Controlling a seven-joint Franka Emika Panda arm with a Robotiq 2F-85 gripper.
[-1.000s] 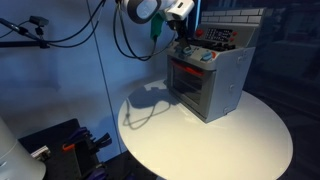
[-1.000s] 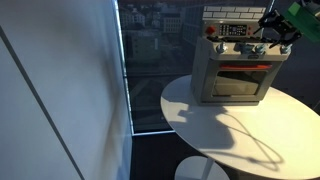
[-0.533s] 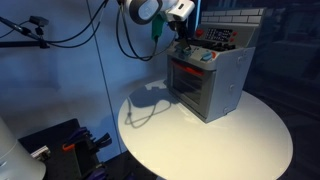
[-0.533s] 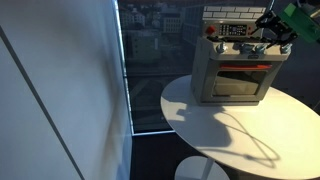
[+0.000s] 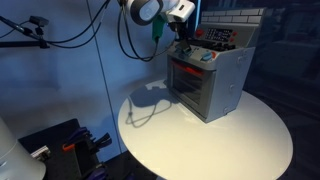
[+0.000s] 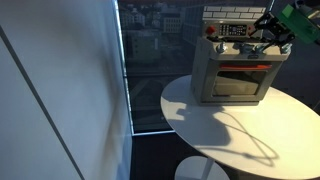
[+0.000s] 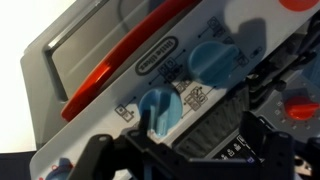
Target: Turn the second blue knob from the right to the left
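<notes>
A grey toy oven (image 5: pixel 208 82) with a red-trimmed door stands on a round white table in both exterior views (image 6: pixel 236 72). My gripper (image 5: pixel 183 42) hovers at its knob panel, also seen in an exterior view (image 6: pixel 266 33). In the wrist view three blue knobs show on the panel: one (image 7: pixel 160 108) just by my left finger, another (image 7: pixel 215 60) further up and to the right, a third partly cut off at the lower left. My gripper (image 7: pixel 200 142) has its dark fingers set wide apart, not closed on a knob.
The round white table (image 5: pixel 200 145) has bare surface in front of the oven, also in an exterior view (image 6: pixel 225 130). A red knob (image 6: pixel 210 29) sits at one end of the panel. A window wall (image 6: pixel 150 60) stands behind.
</notes>
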